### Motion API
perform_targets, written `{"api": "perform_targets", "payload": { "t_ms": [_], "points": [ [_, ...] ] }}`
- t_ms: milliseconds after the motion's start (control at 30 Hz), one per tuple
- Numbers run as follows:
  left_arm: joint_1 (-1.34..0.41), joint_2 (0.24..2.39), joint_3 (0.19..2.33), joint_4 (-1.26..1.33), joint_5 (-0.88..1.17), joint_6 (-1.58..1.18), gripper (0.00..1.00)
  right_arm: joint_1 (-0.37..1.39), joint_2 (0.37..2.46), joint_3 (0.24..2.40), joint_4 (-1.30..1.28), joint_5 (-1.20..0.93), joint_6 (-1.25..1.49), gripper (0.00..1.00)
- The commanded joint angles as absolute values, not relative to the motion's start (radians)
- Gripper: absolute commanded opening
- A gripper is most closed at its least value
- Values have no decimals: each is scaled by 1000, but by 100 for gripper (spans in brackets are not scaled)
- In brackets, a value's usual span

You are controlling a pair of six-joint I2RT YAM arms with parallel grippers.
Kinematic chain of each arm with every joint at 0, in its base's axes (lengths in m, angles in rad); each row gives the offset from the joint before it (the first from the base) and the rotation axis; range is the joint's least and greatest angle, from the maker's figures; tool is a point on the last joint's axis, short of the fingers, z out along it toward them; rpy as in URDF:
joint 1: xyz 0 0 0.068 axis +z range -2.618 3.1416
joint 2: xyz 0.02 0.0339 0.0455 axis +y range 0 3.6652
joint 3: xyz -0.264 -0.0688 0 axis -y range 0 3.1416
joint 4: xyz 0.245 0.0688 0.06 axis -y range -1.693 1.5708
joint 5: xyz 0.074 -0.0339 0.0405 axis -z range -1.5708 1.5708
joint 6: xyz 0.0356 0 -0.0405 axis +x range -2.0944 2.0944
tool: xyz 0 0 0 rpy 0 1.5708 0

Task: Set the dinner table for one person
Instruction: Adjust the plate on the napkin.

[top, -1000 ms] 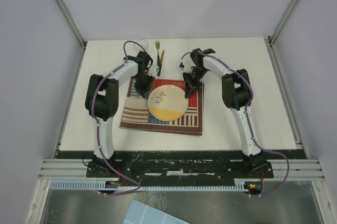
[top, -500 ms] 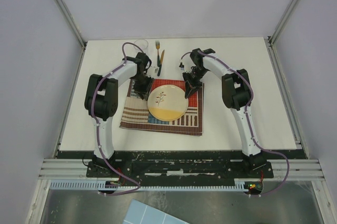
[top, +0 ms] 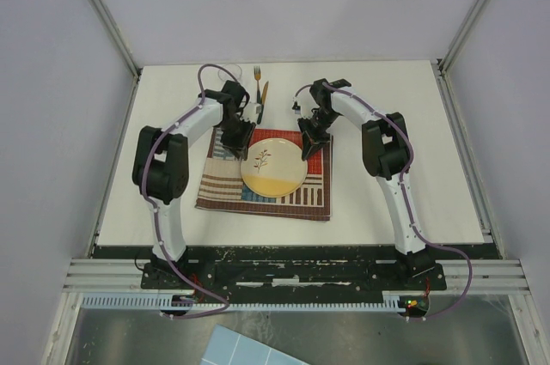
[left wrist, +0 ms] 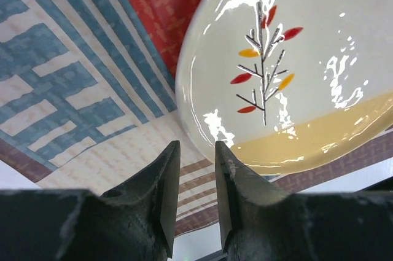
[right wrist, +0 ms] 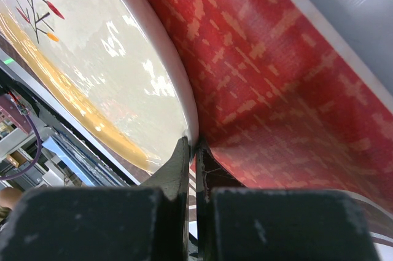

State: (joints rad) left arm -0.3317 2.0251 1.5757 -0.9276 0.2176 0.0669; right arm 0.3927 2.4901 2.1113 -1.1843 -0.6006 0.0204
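— Counter (top: 430, 193), white and metal-framed: where does it stand in this shot?

— It fills the overhead view, running from the arms' bases at the near edge to the far wall. A striped patchwork placemat (top: 222, 186) in red, blue and beige lies flat near its middle, between the two arms.

— What rests on the cloth?

— A round cream plate (top: 271, 167) with a mustard band on its near side and a painted sprig with red and orange leaves. It sits near the middle of the placemat.

— And beyond it?

— A fork (top: 256, 82) and a second utensil (top: 264, 94) lie side by side on the bare counter, just past the placemat's far edge. The fork's tines point away from the arms. What looks like a clear glass (top: 229, 73) stands just to their left, partly behind the left arm's cable.

— How is the left hand (top: 244, 143) placed?

— It is low at the plate's left rim. The wrist camera shows its two fingers a narrow gap apart with nothing between them, the tips just short of the rim and over the beige-striped cloth.

— The right hand (top: 308, 143)?

— It is at the plate's right rim, above the red patch. Its fingers are pressed together, leaving only a thin slit, and the tips are against the plate's edge. Nothing is seen clamped between them.
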Motion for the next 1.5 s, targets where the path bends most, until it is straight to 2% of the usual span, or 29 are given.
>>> {"api": "perform_targets", "payload": {
  "t_ms": [0,433,767,867,967,1000,1467],
  "points": [
    [-353,1943,1542,-901,226,28,36,427,2446,2122,-1164,-636,10,2],
    [-355,2011,1501,-880,160,57,36,426,2444,2119,-1167,-635,6,2],
    [-351,2091,1486,-845,194,59,36,426,2434,2114,-1170,-642,0,2],
    [-350,2111,1481,-845,225,56,28,426,2433,2114,-1170,-645,0,2],
    [-350,2118,1470,-845,246,51,6,426,2432,2114,-1172,-647,0,2],
    [-351,2117,1468,-845,247,49,3,427,2431,2115,-1173,-650,0,2],
    [-350,2076,1549,-900,230,66,3,464,2373,2142,-1205,-659,-15,2]
  ]
}}
